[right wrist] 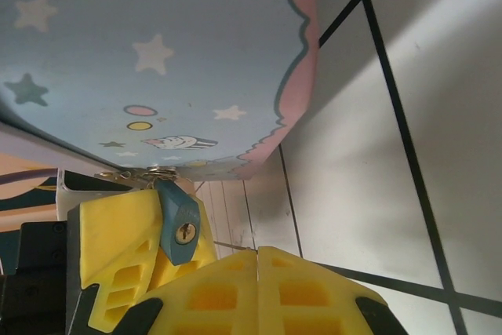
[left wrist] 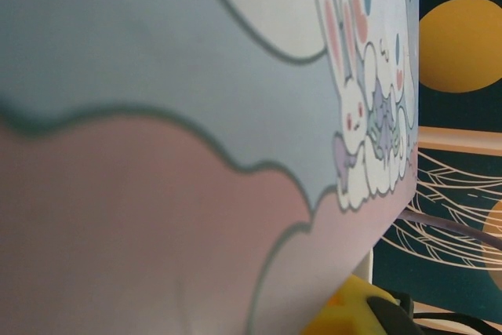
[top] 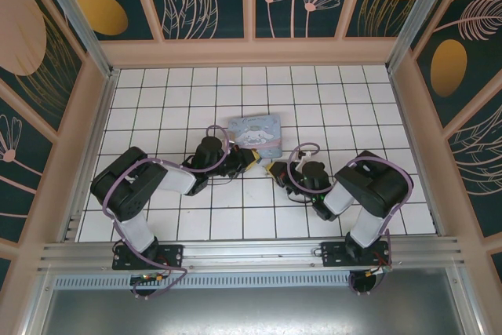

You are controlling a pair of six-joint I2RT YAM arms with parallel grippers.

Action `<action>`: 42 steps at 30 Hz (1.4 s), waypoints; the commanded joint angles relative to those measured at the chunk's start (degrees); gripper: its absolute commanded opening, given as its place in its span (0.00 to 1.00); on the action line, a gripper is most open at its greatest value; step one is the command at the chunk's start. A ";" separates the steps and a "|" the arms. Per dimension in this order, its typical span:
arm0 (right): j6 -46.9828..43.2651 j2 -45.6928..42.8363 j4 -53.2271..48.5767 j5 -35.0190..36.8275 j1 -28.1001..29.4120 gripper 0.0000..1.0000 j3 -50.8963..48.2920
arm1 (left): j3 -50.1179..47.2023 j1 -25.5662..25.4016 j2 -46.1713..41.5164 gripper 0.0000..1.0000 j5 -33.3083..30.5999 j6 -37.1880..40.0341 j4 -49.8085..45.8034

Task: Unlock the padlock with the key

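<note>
Blue-grey padlock (right wrist: 177, 217) hangs at the lower edge of the pastel cartoon box (right wrist: 157, 52), keyhole facing the right wrist camera. Small metal fitting on the box sits just at the lock's 12 o'clock.

Left gripper (top: 249, 161): yellow fingers (right wrist: 118, 249) sit either side of the padlock body and look pinched on it. In the left wrist view the box (left wrist: 196, 115) takes up most of the frame, with one yellow fingertip (left wrist: 349, 311) at 5 o'clock.

Right gripper (right wrist: 257, 260): fingers pressed together, seam closed. A thin pale metal sliver pokes out of the seam toward 9 o'clock; it reads as the key (right wrist: 229, 246), seen edge-on. Its tip is just short of the padlock and below the keyhole, not inserted. Padlock is at roughly 10 o'clock from the right fingertips.

Top view: the box (top: 255, 129) lies flat on the white tiled table (top: 235, 221), mid-table. Left gripper is at the box's 6 o'clock edge. Right gripper (top: 276, 170) is at about 4 o'clock from the left one, close, and the two face each other.
</note>
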 commanded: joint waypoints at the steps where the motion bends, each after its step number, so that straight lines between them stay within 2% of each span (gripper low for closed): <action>1: 1.03 0.63 3.04 1.65 0.67 0.00 1.04 | -0.19 0.43 0.65 0.00 0.79 -0.79 2.91; 42: -1.16 -3.98 -3.96 1.52 0.17 0.00 3.90 | -0.32 0.43 1.49 0.00 -0.27 0.52 2.29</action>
